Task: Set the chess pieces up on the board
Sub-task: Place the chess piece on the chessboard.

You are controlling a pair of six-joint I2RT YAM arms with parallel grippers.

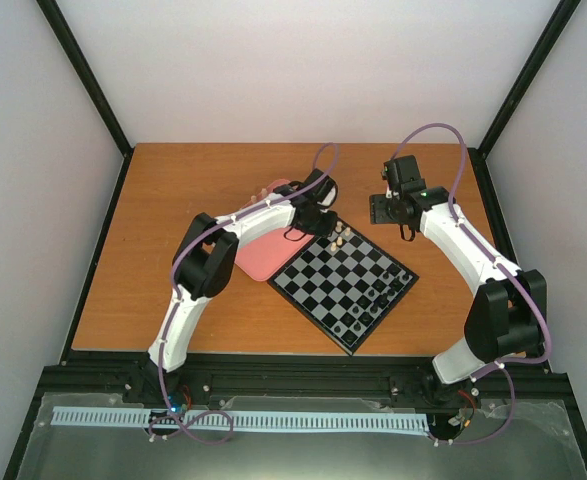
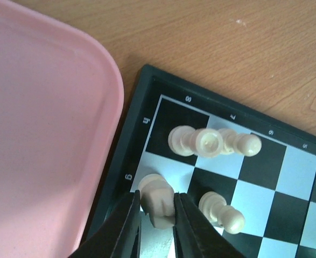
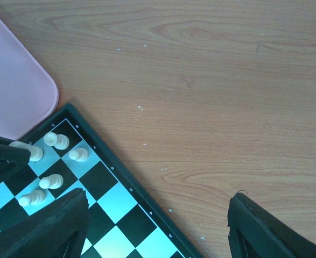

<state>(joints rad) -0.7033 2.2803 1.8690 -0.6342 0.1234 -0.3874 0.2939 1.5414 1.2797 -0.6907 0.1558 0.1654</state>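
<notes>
Though hidden from above, the left hand (image 2: pixel 157 215) pinches a cream piece (image 2: pixel 156 200); right hand (image 3: pixel 158 234) gapes empty.

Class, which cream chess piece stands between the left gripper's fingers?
The cream piece on the light edge square beside the pink tray; the others stand clear of the fingers.

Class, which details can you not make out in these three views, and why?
- Top view: chess pieces on the board too small to identify.
- Top view: pink tray largely covered by the left arm.
- Left wrist view: left gripper jaws flank one cream piece; whether they touch it is unclear.
- Right wrist view: board mostly cut off by the edge.
</notes>
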